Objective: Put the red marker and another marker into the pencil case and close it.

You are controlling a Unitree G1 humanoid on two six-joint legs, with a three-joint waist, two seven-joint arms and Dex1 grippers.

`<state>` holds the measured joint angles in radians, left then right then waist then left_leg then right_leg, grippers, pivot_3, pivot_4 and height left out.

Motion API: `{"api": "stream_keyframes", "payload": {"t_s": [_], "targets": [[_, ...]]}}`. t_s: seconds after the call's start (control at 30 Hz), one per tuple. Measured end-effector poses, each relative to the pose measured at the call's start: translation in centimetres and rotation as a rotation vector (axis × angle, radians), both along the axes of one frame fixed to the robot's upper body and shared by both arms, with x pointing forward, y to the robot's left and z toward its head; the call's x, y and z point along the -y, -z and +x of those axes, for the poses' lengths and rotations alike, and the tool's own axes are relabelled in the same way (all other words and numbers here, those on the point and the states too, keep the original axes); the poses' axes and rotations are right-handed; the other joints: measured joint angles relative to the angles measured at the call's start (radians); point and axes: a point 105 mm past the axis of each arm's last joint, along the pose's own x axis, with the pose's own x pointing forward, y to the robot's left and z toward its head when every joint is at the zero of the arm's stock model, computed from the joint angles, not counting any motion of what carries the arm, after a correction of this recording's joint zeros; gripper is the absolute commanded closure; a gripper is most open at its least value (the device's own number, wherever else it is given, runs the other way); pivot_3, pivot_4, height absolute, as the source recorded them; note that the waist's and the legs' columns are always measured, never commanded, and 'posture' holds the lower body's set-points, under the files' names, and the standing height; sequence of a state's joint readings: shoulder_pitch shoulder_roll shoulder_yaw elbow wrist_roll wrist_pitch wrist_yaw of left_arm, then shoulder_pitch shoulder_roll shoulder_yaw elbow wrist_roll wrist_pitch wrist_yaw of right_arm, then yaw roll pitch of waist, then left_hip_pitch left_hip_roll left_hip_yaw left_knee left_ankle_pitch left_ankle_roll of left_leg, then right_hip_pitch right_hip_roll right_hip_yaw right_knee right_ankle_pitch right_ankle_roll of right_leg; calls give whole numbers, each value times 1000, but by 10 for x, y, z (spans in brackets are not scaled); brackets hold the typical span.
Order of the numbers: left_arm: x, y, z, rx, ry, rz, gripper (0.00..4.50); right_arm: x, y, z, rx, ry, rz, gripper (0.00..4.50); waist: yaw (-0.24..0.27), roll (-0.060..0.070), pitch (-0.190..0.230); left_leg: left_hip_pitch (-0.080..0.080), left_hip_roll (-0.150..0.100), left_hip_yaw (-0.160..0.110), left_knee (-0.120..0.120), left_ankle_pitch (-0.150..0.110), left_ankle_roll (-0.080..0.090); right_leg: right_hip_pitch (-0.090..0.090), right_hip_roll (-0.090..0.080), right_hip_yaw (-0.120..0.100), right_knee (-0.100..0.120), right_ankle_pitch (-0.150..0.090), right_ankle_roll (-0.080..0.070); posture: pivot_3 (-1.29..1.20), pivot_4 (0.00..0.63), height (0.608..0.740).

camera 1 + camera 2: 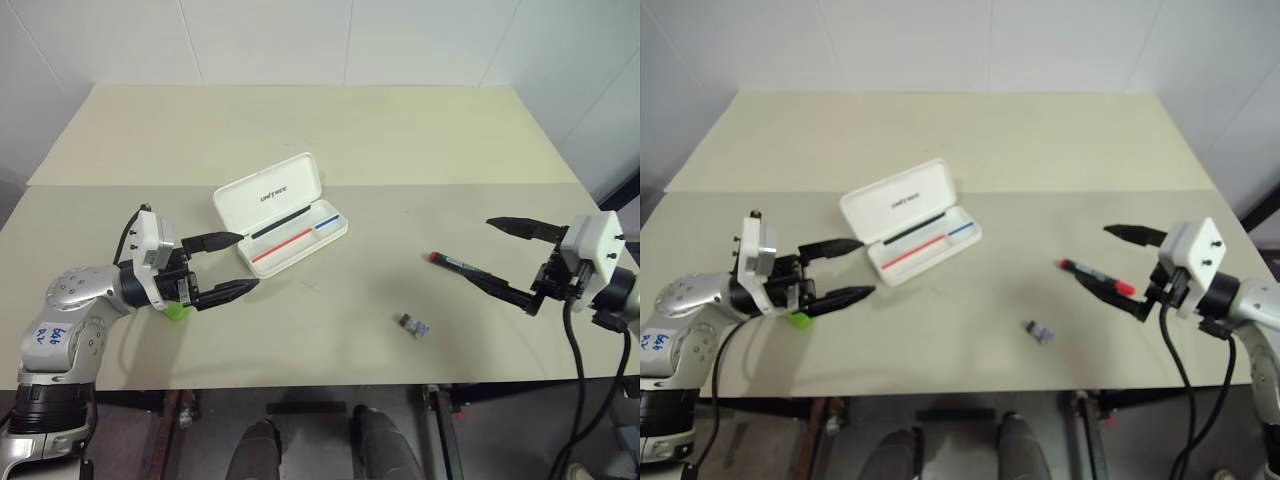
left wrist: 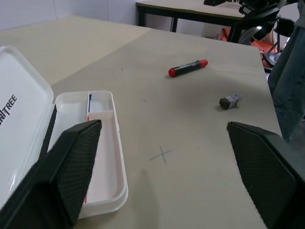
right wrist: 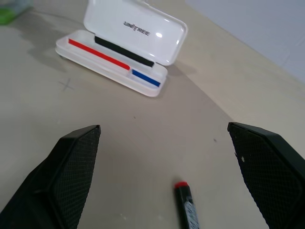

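The white pencil case (image 1: 268, 195) lies open left of the table's middle, its lid tipped back, with red, blue and black lines inside. The red marker (image 1: 455, 264) lies flat on the table at the right. My right gripper (image 1: 478, 250) hovers open just right of it, one finger on each side of its near end, not touching. My left gripper (image 1: 245, 262) is open with nothing between its fingers, just left of the case. The other marker, pale green (image 1: 176, 311), peeks out beneath the left gripper.
A small grey object (image 1: 413, 324) lies near the table's front edge, between the grippers. A faint pencilled cross (image 2: 161, 154) marks the table in front of the case. The far half of the tan table (image 1: 320, 130) is bare.
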<state>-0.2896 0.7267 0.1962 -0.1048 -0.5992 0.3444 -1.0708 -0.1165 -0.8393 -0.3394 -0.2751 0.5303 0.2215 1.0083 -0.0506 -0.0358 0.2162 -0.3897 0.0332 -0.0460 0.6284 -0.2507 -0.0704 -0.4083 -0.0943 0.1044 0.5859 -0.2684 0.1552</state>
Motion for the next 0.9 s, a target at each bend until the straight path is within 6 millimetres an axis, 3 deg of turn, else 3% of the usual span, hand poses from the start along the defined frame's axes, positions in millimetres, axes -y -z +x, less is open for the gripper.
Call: {"api": "stream_keyframes", "payload": {"t_s": [0.17,0.27,0.4,0.67,0.9], "targets": [[2,3,8,23,-26,47,2625,-22,5,4,-1,-52,54,0,-1,0,0,0,0,0,0,0,0,0,0,0,0,0,0,0,150,740],[15,14,18,19,-46,91,2625,-37,6,7,6,-94,89,0,0,0,0,0,0,0,1,0,0,0,0,0,0,1,2,0,150,740],[18,22,26,16,-65,141,2625,-57,4,3,20,-154,95,0,1,0,0,0,0,0,0,0,0,-1,0,0,2,2,3,0,150,740],[31,28,44,34,-80,245,2625,-80,14,-9,-21,-246,90,0,8,0,0,0,0,-1,0,0,0,-1,0,0,3,2,4,0,150,740],[38,37,44,1,-36,302,2625,-92,8,-13,12,-268,135,0,13,0,0,0,0,-1,0,0,0,-1,1,0,4,2,4,0,150,740]]}}
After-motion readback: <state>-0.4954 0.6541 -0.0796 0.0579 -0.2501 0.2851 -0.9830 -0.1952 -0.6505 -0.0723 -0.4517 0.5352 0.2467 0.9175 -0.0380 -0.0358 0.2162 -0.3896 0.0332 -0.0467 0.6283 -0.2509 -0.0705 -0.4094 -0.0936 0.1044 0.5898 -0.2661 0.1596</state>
